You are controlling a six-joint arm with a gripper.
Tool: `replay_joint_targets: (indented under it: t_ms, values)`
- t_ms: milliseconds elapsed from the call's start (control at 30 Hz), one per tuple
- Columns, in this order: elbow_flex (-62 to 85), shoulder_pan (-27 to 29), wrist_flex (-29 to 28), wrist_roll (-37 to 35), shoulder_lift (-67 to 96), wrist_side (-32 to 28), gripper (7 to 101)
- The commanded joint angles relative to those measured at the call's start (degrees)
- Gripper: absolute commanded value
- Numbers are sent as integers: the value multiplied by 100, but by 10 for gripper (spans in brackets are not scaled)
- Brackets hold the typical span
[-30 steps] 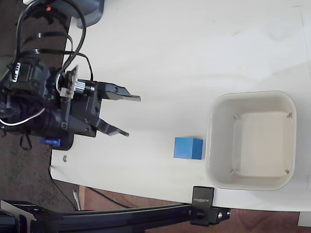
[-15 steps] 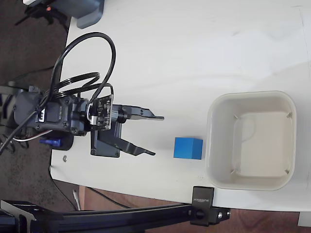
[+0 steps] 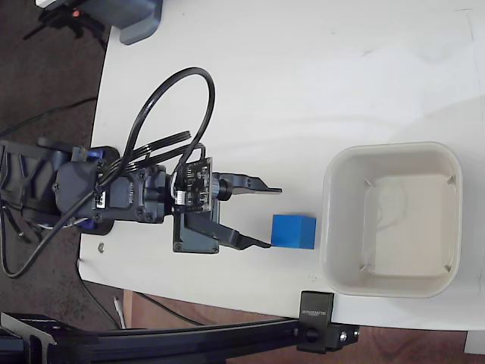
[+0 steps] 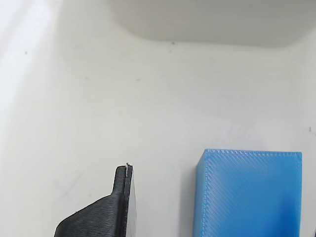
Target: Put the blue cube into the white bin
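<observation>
Fixed view, looking down on a white worktop (image 3: 303, 91). Arm lies low and roughly level, reaching in from the left edge of the picture toward the right; black cables loop up over its wrist section. Pincer (image 3: 275, 216) is released, jaws spread wide, both black fingers pointing right. Upper finger tip sits above and left of the blue cube (image 3: 293, 231); lower finger tip is just beside the cube's left face, at its lower corner. Contact there cannot be told. Nothing is gripped.

Blue cube rests flat on the worktop, just left of the white bin (image 3: 392, 155), close to its left wall, toward the lower corner. Cube and bin do not touch. Bin sits at the right of the worktop, upright, shallow inside showing.

Wrist view: one black finger (image 4: 111, 210) at bottom centre, blue cube (image 4: 249, 195) just to its right with a strip of bare worktop (image 4: 98, 98) between them. Bin wall (image 4: 207, 22) across the top.
</observation>
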Motion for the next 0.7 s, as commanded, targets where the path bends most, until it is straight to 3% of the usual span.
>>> replay_joint_targets:
  t_ms: [33, 700]
  values:
    - [-580, 44, -105, 79, -149, -114, 1003]
    - [-694, 158, -105, -26, -352, -62, 1003]
